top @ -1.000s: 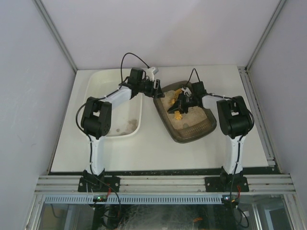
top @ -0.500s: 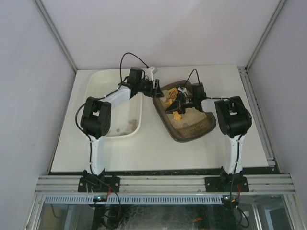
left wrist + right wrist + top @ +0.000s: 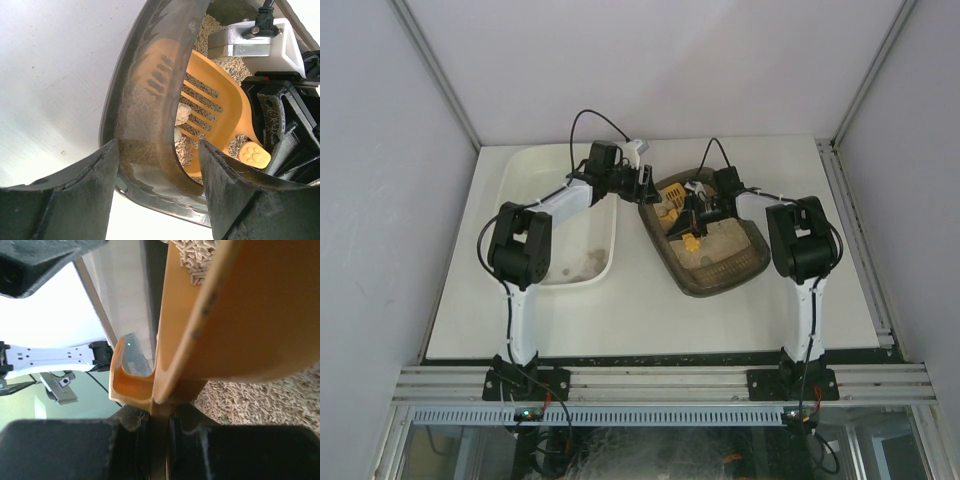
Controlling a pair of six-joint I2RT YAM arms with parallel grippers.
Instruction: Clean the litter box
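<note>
Your litter box [image 3: 720, 284] sits on the white tabletop [image 3: 620, 320], right of centre and just beside the white tub [image 3: 520, 165]; it's dark brown glossy plastic, rounded, with a thick rim; inside is beige pellet litter [image 3: 220, 62]; your left hand [image 3: 157, 150] is clamped across its far-left rim, one finger outside and one inside; your right hand [image 3: 160, 427] is pinched tight on the handle of the orange slotted scoop [image 3: 210, 105]; the scoop blade is inside the box near that rim, carrying pellets and pale lumps [image 3: 181, 116]; the tub holds brownish bits at its near end.
</note>
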